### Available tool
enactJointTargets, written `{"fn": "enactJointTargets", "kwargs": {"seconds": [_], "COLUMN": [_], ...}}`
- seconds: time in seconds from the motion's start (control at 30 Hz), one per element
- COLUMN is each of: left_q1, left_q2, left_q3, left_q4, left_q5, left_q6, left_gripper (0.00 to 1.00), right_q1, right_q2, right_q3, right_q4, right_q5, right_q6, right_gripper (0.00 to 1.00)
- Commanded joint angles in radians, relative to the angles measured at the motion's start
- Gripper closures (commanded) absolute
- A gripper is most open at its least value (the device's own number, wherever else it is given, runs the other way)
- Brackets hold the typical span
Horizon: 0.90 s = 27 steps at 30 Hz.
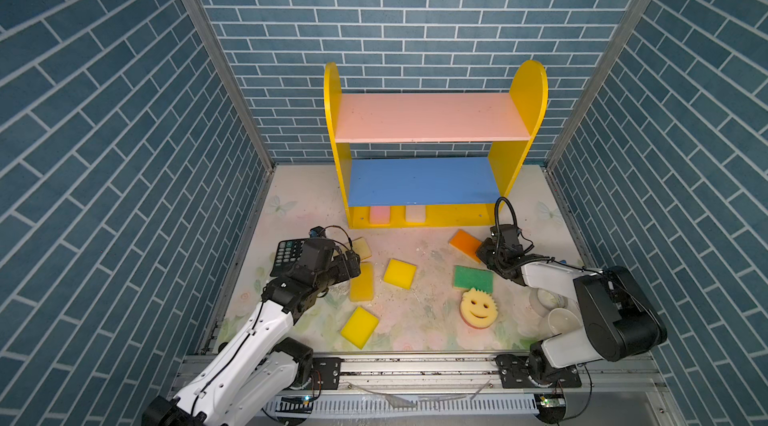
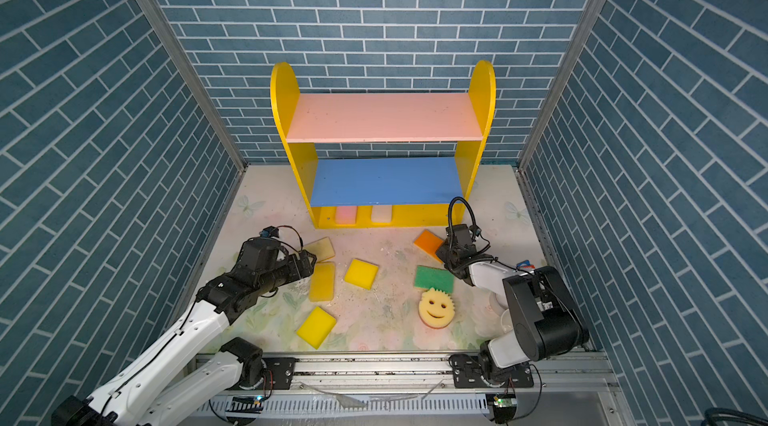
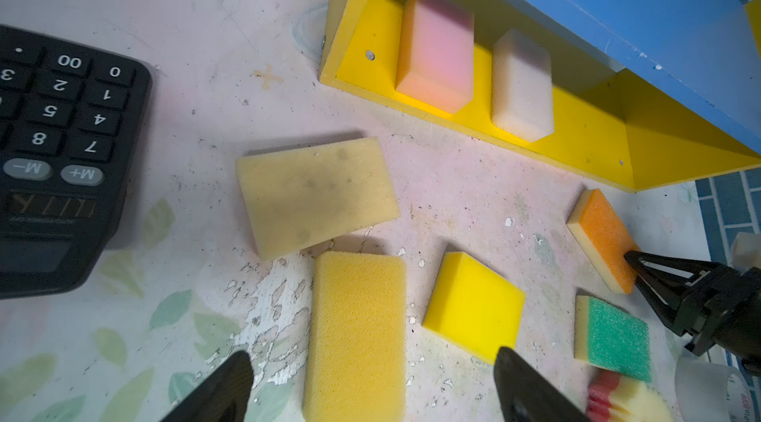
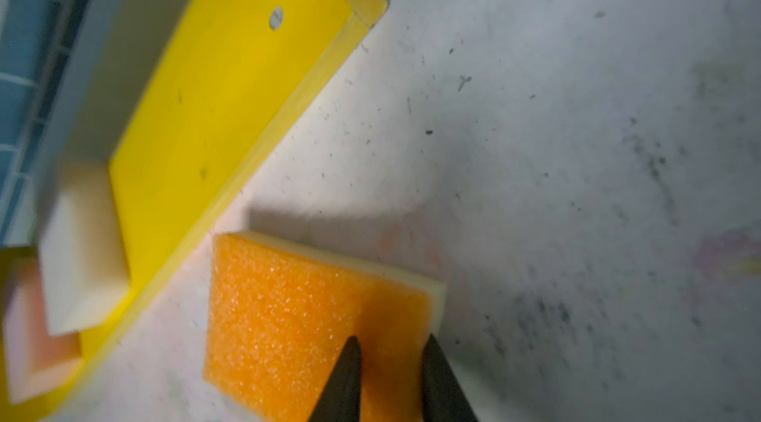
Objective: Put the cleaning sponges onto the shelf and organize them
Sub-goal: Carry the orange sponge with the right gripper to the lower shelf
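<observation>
The shelf [image 1: 528, 112] stands at the back; a pink sponge [image 1: 379, 215] and a whitish sponge [image 1: 415, 214] rest on its yellow base. My right gripper [image 4: 391, 339] is shut on a corner of the orange sponge [image 4: 288, 317], which lies on the table in front of the shelf. My left gripper [image 3: 370, 354] hangs open over a long yellow sponge [image 3: 356, 329], beside a tan sponge [image 3: 313, 193]. Two bright yellow sponges [image 1: 400, 273] [image 1: 359, 327], a green sponge [image 1: 473, 278] and the smiley sponge [image 1: 478, 308] lie loose on the table.
A black calculator [image 1: 286, 255] lies at the table's left, partly under my left arm. Clear plastic cups [image 1: 557, 311] sit by my right arm's base. Blue brick walls close in the sides and back.
</observation>
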Motion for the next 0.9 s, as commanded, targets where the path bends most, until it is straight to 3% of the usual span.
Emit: {"fn": "enactJointTargets", "kwargs": {"seconds": [0.0, 0.33, 0.67, 0.87], "left_q1": [0.005, 0.007, 0.009, 0.008], "left_q2": [0.0, 0.053, 0.05, 0.068], "left_q3": [-0.018, -0.023, -0.053, -0.055], "left_q4": [-0.016, 0.047, 0.078, 0.107], "left_q5": [-0.019, 0.012, 0.054, 0.072], "left_q6": [-0.003, 0.012, -0.006, -0.017], "left_gripper": [0.07, 0.07, 0.07, 0.07], "right_q1": [0.022, 0.2, 0.242, 0.276], "right_q2": [0.019, -0.051, -0.07, -0.015], "right_q3": [-0.068, -0.065, -0.069, -0.064], "right_q4": [0.127, 0.14, 0.178, 0.307], "right_q5": [0.015, 0.296, 0.413, 0.57], "right_q6": [0.139, 0.292, 0.401, 0.511], "right_gripper": [0.97, 1.0, 1.0, 1.0]}}
